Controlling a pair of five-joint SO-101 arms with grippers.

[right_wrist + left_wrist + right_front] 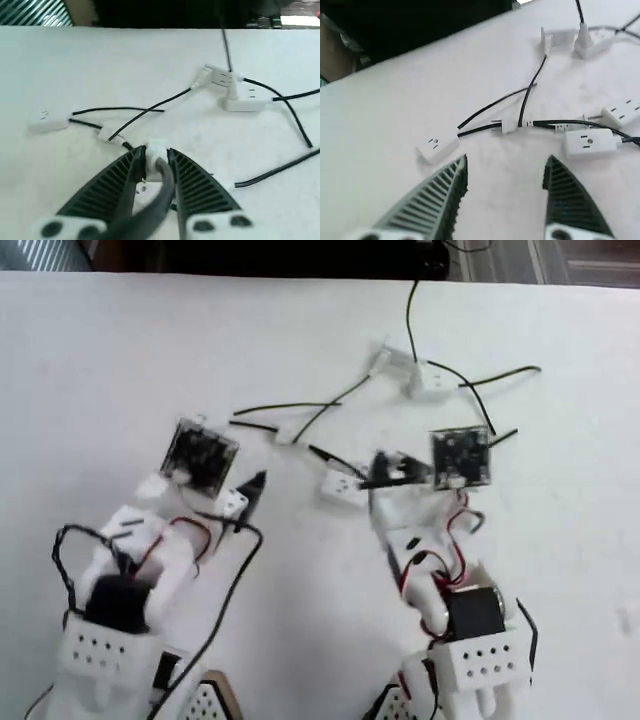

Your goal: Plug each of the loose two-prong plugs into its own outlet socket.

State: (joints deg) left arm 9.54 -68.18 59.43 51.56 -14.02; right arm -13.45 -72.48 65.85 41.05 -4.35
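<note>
My right gripper (156, 152) is shut on a white two-prong plug (157, 148), whose black cable runs back between the fingers. In the high view that gripper (372, 478) sits right beside a white outlet block (339, 487). My left gripper (507, 159) stands open over bare table with nothing between its fingers. Just ahead of it lies a small white socket (437, 146), joined by a black wire to a loose plug (509, 125). To the side of that plug lies the outlet block (590, 141).
A white power block (420, 375) with a plug and black cord in it lies at the back right. Black wires (300, 420) cross the table's middle. Another white socket (622, 111) lies beyond the outlet block. The table's far edge meets a dark background.
</note>
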